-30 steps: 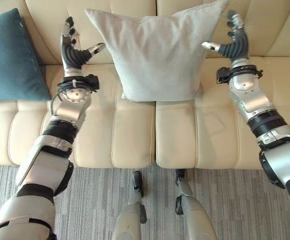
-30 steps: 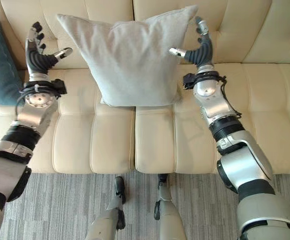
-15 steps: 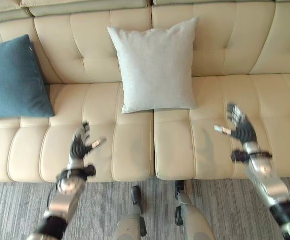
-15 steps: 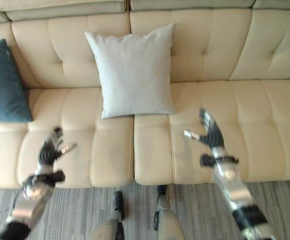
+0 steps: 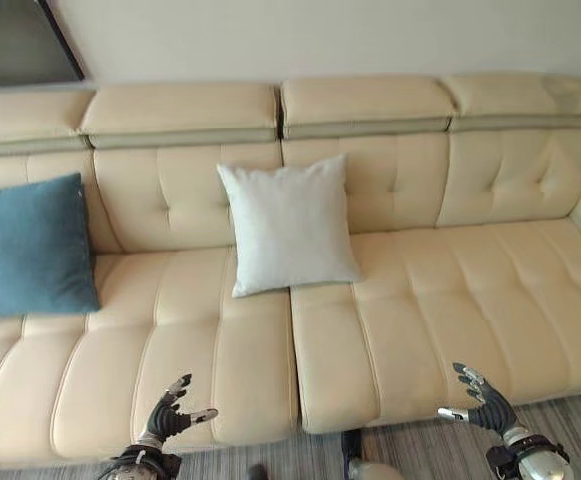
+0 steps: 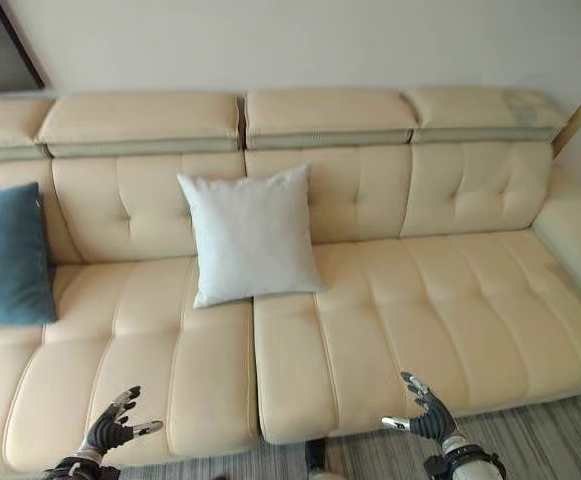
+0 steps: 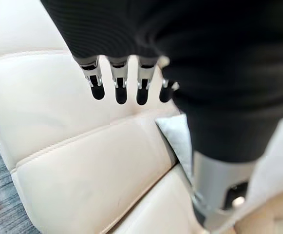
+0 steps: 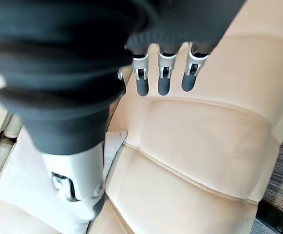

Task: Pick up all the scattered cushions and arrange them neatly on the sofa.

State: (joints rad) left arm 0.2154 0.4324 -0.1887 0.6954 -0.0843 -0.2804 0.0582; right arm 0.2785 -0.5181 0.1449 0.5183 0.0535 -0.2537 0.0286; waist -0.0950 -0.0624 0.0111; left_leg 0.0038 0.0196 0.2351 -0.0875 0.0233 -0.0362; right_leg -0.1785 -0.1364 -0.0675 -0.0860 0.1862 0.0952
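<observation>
- Two cushions counted on the sofa: one white cushion at frame centre, one blue cushion at the left edge.
- White cushion stands upright, its lower edge on the seat and its back leaning on the backrest; likely set there as the neat spot.
- Blue cushion leans on the backrest too, propped upright.
- Left robot hand at lower left of the frame, fingers spread, holding nothing, well apart from both cushions.
- Right robot hand at lower right, fingers spread, empty, near the seat's front edge.
- Both hands low and clear of the cushions; judged free for the next pickup.
- No cushion visible on the strip of floor at lower right.
</observation>
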